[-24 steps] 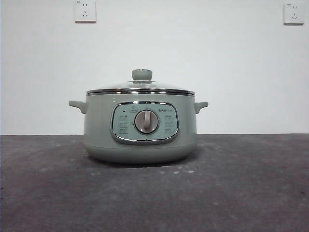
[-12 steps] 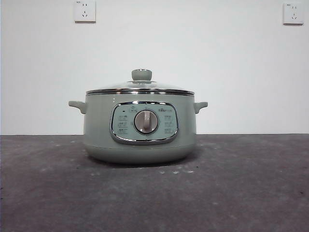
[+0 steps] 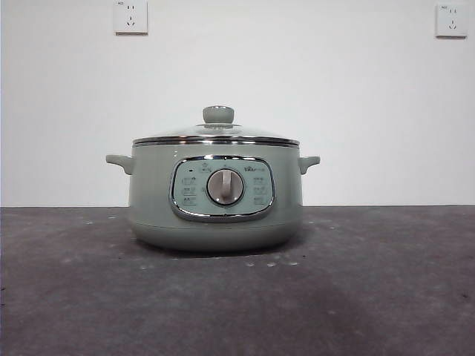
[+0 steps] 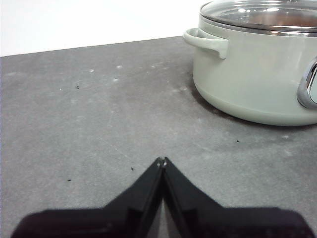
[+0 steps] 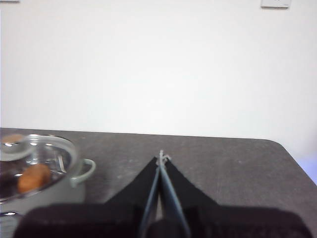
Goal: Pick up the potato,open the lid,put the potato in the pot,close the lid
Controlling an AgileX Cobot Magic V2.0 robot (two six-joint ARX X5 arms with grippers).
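Note:
The sage-green pot (image 3: 215,193) stands mid-table with the glass lid (image 3: 217,133) seated on it, knob (image 3: 218,114) on top. In the right wrist view the orange-brown potato (image 5: 32,177) shows through the lid (image 5: 37,158), inside the pot (image 5: 49,196). The left gripper (image 4: 162,161) is shut and empty, low over the table beside the pot (image 4: 257,74), apart from it. The right gripper (image 5: 162,157) is shut and empty, on the pot's other side, apart from it. Neither gripper shows in the front view.
The dark grey table (image 3: 371,297) runs to a white wall with two sockets (image 3: 130,16). The table's rounded corner (image 5: 277,146) shows in the right wrist view. The pot's side handle (image 4: 205,42) points toward the left gripper.

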